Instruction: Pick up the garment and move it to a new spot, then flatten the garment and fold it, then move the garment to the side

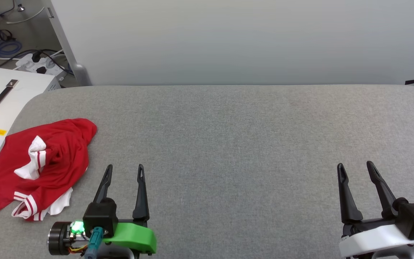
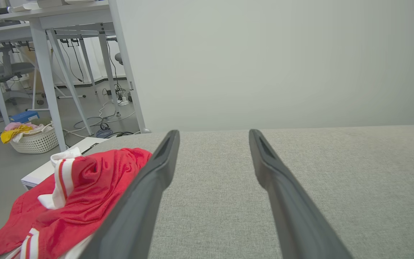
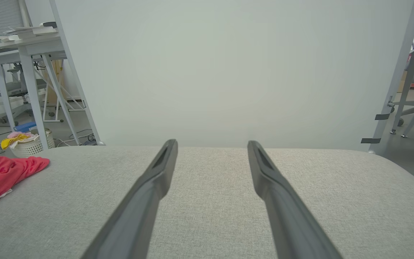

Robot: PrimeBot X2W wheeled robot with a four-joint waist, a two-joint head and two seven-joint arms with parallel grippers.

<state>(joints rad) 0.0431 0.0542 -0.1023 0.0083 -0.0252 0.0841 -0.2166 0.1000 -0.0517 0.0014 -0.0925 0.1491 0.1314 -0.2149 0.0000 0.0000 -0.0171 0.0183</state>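
A wide grey padded table (image 1: 250,129) is presented as the work surface. The garment (image 1: 54,154) is lying crumpled at its left edge, beside a white case (image 1: 16,90). The left gripper (image 1: 125,167) is held just right of the heap, its fingers spread apart and empty. The right gripper (image 1: 355,164) is parked well apart at the right, likewise spread and empty. The pick-up is judged not yet begun. It is best done by the left gripper, turned toward the heap and lowered onto a raised red ridge near the white sleeve (image 1: 31,158). The striped hem (image 1: 25,205) is better avoided, since it would probably trail.
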